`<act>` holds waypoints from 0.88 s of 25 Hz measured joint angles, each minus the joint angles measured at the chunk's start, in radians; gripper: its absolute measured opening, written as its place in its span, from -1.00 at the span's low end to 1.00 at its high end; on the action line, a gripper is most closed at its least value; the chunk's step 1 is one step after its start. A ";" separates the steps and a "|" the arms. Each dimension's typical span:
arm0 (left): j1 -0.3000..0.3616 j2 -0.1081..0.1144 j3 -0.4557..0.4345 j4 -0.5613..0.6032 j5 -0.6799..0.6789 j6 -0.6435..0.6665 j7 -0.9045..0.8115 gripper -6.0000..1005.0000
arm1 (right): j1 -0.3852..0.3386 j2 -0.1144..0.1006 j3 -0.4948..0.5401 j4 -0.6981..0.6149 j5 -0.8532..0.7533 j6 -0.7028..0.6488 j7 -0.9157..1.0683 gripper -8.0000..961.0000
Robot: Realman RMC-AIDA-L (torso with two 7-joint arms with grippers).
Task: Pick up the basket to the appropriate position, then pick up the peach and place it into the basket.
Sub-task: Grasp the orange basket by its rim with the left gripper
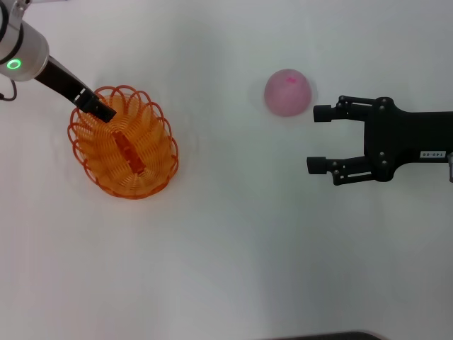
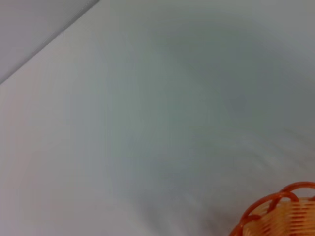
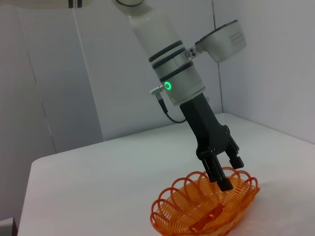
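The bright-orange basket (image 1: pixel 157 172) lies at the left of the white table. My left gripper (image 1: pixel 101 108) reaches down onto its far-left rim. In the right wrist view the left gripper (image 3: pixel 230 172) has one finger inside the basket (image 3: pixel 184 216) and the other just outside, wide open at the rim. The basket is not lifted. A corner of the basket (image 2: pixel 278 216) shows in the left wrist view. The pale-pink peach (image 1: pixel 287 92) sits at the back, right of centre. My right gripper (image 1: pixel 318 138) hovers open just right of and nearer than the peach, holding nothing.
White tabletop (image 1: pixel 226 255) stretches between the basket and the peach and across the front. The right wrist view shows the table's edge (image 3: pixel 32 164) with white wall panels behind it.
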 joint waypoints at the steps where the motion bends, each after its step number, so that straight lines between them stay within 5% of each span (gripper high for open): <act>1: 0.000 0.000 0.000 0.000 0.000 -0.001 0.000 0.72 | 0.000 0.000 0.000 0.000 0.000 0.001 0.000 0.92; 10: -0.011 0.000 -0.003 -0.001 -0.003 0.009 -0.008 0.70 | -0.001 -0.001 -0.001 0.008 0.000 0.003 -0.001 0.92; 22: -0.031 0.000 0.000 -0.017 0.000 0.010 -0.013 0.10 | 0.005 -0.006 0.005 0.008 0.002 0.003 -0.001 0.92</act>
